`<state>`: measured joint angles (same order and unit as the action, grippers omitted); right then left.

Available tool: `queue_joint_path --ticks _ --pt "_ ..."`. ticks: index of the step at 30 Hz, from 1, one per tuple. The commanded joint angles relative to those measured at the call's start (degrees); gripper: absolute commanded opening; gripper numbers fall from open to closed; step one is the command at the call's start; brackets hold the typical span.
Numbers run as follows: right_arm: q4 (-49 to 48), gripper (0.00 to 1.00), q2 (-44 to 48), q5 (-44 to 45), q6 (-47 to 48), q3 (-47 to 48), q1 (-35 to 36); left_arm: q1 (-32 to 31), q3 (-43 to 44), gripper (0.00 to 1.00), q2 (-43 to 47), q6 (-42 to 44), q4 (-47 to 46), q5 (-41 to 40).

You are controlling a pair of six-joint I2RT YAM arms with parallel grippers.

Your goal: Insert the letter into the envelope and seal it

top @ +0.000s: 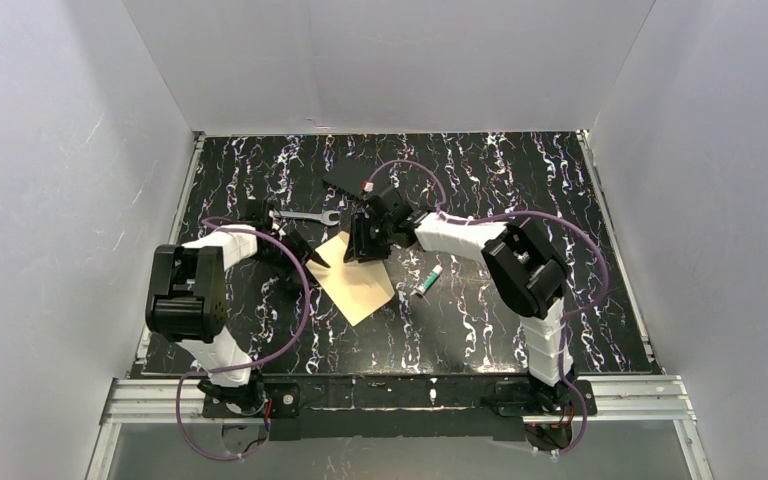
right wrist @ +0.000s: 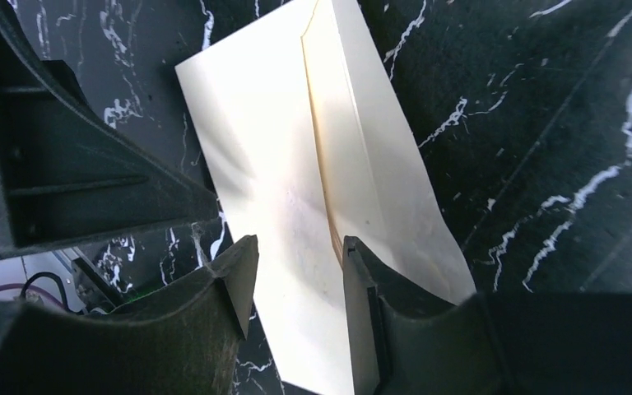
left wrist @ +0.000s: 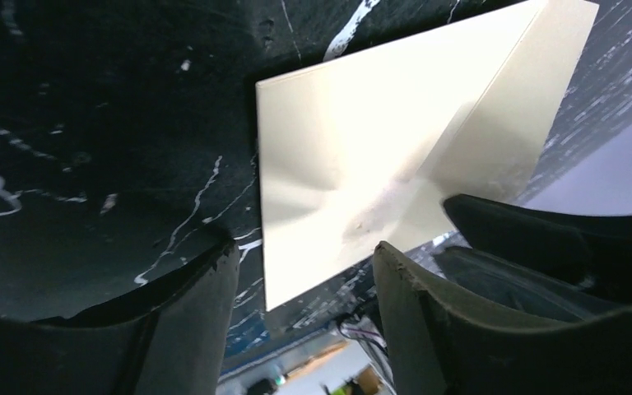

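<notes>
Seemingly at the sealing step: envelope (top: 358, 283) flat on the table (top: 520, 190) between both arms, flap (right wrist: 362, 164) still open, letter not seen apart, probably inside; next, to fold the flap over and press firmly along the flap edge; left gripper (left wrist: 304, 257) and right gripper (right wrist: 298, 251) tilted low over it, jaws parted, gripping nothing.

A silver open-ended wrench (top: 305, 216) lay flat on the black, white-veined table (top: 520, 170), just beyond the left tool (top: 312, 260). A small white-and-green cylinder (top: 429, 281) lay near the right tool (top: 365, 250), on its right. A flat black square (top: 343, 183) sat just beyond that tool
</notes>
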<state>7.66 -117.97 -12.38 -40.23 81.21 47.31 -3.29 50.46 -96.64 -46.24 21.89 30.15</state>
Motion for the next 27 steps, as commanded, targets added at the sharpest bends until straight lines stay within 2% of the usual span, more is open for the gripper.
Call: queue_joint_path --ticks 1,4,7,12,15,21,27 --pt "3.9 0.52 5.6 1.6 3.2 2.0 -0.5 0.1 0.4 0.63 4.6 3.0 4.3 -5.5" --pt "3.0 0.52 8.3 0.7 3.5 -0.4 -0.5 0.1 -0.8 0.68 7.8 3.2 5.2 -8.1" --pt "2.1 0.53 13.6 3.4 4.9 -3.0 -0.5 0.1 -2.3 0.68 11.6 3.3 6.0 -10.6" --pt "3.4 0.51 21.0 11.8 4.0 -8.4 -2.8 0.1 -5.2 0.50 15.4 4.0 4.5 -7.1" --pt "5.2 0.50 24.0 16.6 1.3 -11.2 -5.9 0.1 -6.1 0.47 15.6 4.7 4.1 -5.9" --pt "26.2 0.58 25.5 30.5 0.0 -8.4 -9.3 -0.7 -3.1 0.51 16.0 6.6 4.8 -8.9" --pt "27.6 0.69 29.4 34.5 -9.9 -17.7 -9.3 -0.8 -0.4 0.60 21.8 8.2 7.5 -15.9"
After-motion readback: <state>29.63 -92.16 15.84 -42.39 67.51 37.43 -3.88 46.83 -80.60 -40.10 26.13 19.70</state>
